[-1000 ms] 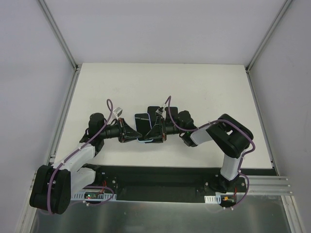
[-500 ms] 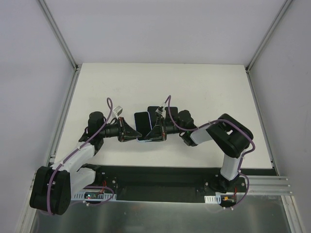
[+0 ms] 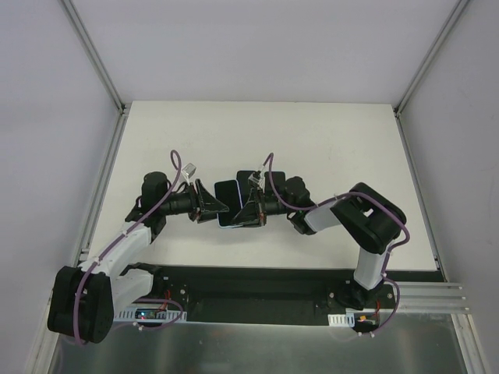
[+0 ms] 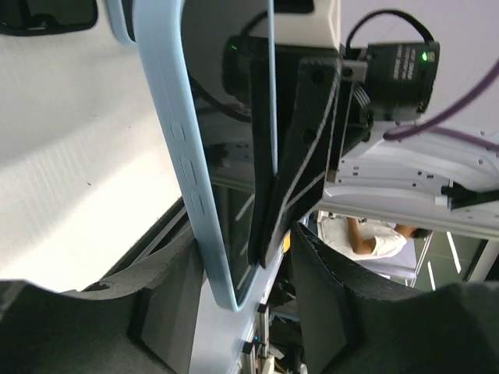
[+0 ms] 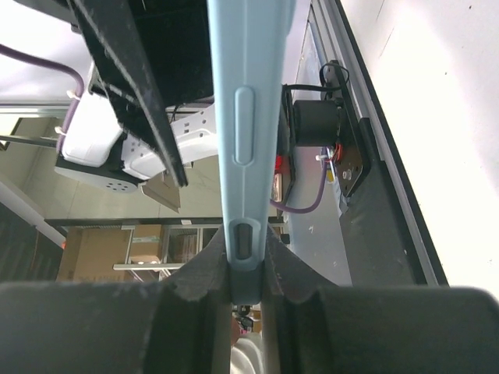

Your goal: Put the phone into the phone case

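A light-blue phone case [image 3: 227, 201] is held up on edge above the table between the two grippers. A glossy dark face that looks like the phone's screen [image 4: 234, 226] fills its rim. In the right wrist view my right gripper [image 5: 248, 261] is shut on the case's end [image 5: 245, 117], with both pads pressed against its sides. My left gripper [image 4: 242, 265] is open. Its fingers [image 4: 168, 296] stand on either side of the case's lower corner [image 4: 168, 117] with gaps showing. From above, the left gripper [image 3: 214, 206] faces the right gripper [image 3: 248, 210].
A flat black object [image 3: 269, 178] lies on the white table [image 3: 327, 140] just behind the right gripper and is partly hidden by it. It also shows in the left wrist view as a black object [image 4: 47, 12]. Grey walls and frame rails enclose the table.
My left gripper has opened and let go of the case, and its arm has barely moved. The right gripper has closed on the case and keeps holding it.
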You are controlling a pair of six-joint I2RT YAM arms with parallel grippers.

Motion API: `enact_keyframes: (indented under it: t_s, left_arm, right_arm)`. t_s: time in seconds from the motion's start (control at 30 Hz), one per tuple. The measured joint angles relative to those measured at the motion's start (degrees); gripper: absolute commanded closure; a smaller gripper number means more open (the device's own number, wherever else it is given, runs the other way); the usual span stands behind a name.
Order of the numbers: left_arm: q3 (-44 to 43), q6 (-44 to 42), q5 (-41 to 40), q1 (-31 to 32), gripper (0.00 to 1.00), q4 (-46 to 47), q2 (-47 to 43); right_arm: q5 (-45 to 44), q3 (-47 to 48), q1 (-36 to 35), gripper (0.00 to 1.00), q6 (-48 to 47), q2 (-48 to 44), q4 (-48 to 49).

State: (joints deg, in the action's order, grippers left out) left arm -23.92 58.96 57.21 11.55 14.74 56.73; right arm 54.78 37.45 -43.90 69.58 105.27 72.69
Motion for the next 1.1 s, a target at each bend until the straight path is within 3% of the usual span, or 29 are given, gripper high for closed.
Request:
enact_keyframes:
  t_s: [0.03,0.07,0.17,0.27,0.3,0.37,0.43,0.47,0.6,0.7,0.8,0.93,1.1]
  left_arm:
    - [-0.2,0.1,-0.5,0.0,0.59,0.4,1.0]
    - [-0.3,0.3,-0.7,0.0,0.73,0.9,1.9]
    - [-0.5,1.2,-0.8,0.0,0.92,2.6,5.0]
    - [-0.7,1.8,-0.2,-0.3,1.00,3.9,5.5]
    - [-0.9,1.7,0.1,-0.4,1.00,4.1,5.5]
    - [-1.7,0.9,0.3,-0.3,1.00,3.7,5.5]
    - [-3.0,-1.4,-0.1,-0.3,1.00,1.1,5.5]
    - [-3.8,-2.6,-0.3,-0.4,1.00,-0.3,5.5]
    - [-8.0,-7.6,-0.5,-0.5,1.00,-5.8,6.3]
    - [-11.4,-11.5,-0.3,-1.2,1.00,-10.2,7.3]
    - [-14.1,-15.4,-0.3,-2.6,1.00,-15.0,8.6]
    - [-19.0,-21.9,-2.1,-3.4,1.00,-23.7,13.7]
    - [-26.6,-29.0,-4.4,-3.4,1.00,-31.0,23.8]
  right_arm:
    - [0.0,0.0,-0.2,0.98,-0.1,0.0,0.0]
    - [0.0,0.0,-0.3,0.97,-0.2,0.0,0.0]
    - [0.2,-0.1,-1.0,0.90,-0.4,0.0,0.0]
    - [0.1,-0.5,-0.9,0.76,-0.9,0.0,0.4]
    - [0.1,-0.5,-0.9,0.63,-1.0,-0.1,0.7]
    - [0.0,-0.5,-1.0,0.52,-1.3,-0.3,0.7]
    - [0.2,-0.6,-1.0,0.10,-2.0,-0.5,0.8]
    - [0.1,-0.6,-1.0,0.04,-2.4,-0.8,0.6]
    - [0.7,-1.0,-0.8,0.04,-7.2,-3.1,-0.7]
    - [0.5,-1.4,-0.3,0.04,-14.7,-8.4,-9.0]
    - [-3.0,-0.5,-0.3,0.04,-28.7,-16.2,-28.0]
    - [-16.4,4.7,-2.3,0.04,-49.2,-27.3,-57.3]
    - [-28.9,5.8,-2.9,0.04,-61.2,-40.6,-72.8]
